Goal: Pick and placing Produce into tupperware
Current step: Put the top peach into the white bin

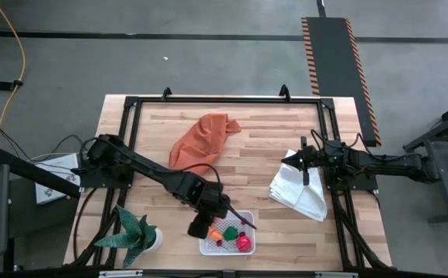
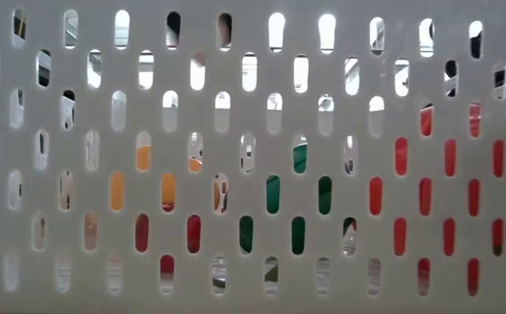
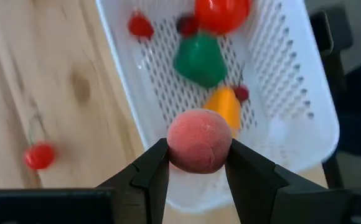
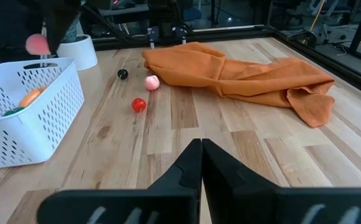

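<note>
The tupperware (image 1: 207, 247), a white perforated container, stands near the table's front edge. In it lie a red piece (image 3: 221, 12), a green piece (image 3: 199, 59), an orange piece (image 3: 225, 106) and small berries. My left gripper (image 3: 198, 150) is shut on a pink fuzzy ball of produce (image 3: 199, 138) above the container's left end; the ball (image 4: 37, 43) hangs over the container's rim. A small red piece (image 3: 39, 155) lies on the wood beside the container. My right gripper (image 4: 200, 155) waits shut at the table's right side, over a white cloth (image 1: 300, 191). My left gripper pinches the pink ball by its two opposite sides (image 3: 175, 148) between its two fingers. The fingers (image 3: 152, 171) slant steeply down from above. The ball is lifted clear, above the container's end wall (image 3: 168, 193).
An orange cloth (image 4: 243, 74) lies crumpled at the table's far middle. Between it and the container lie a black ball (image 4: 122, 74), a pink ball (image 4: 151, 82) and a red piece (image 4: 139, 104). A potted plant (image 1: 135, 235) stands at the front left. The container's wall (image 2: 253, 157) fills the low view.
</note>
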Motion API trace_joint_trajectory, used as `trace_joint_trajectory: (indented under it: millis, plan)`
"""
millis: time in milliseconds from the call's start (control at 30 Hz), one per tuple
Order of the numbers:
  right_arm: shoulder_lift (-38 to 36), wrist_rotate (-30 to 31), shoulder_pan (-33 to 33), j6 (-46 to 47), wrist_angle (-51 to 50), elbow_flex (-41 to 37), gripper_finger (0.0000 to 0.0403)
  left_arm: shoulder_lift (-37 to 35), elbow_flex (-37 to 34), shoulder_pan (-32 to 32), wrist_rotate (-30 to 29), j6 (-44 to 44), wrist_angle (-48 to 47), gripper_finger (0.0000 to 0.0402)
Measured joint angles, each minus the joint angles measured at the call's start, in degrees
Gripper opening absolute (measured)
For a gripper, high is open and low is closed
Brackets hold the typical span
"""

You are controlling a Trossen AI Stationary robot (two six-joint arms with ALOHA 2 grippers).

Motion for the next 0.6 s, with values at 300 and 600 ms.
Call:
trace_joint_trajectory:
  millis: [300, 600]
  plan:
    - [0.67, -0.01, 0.00, 0.00, 0.03, 0.00, 0.0000, 2.69, 0.10, -0.73, 1.53, 0.30, 0.51, 0.0134]
    - [0.75, 0.03, -0.01, 0.00, 0.00, 0.00, 0.0000, 4.53, 0.09, -0.68, 0.96, 1.06, 1.24, 0.0134]
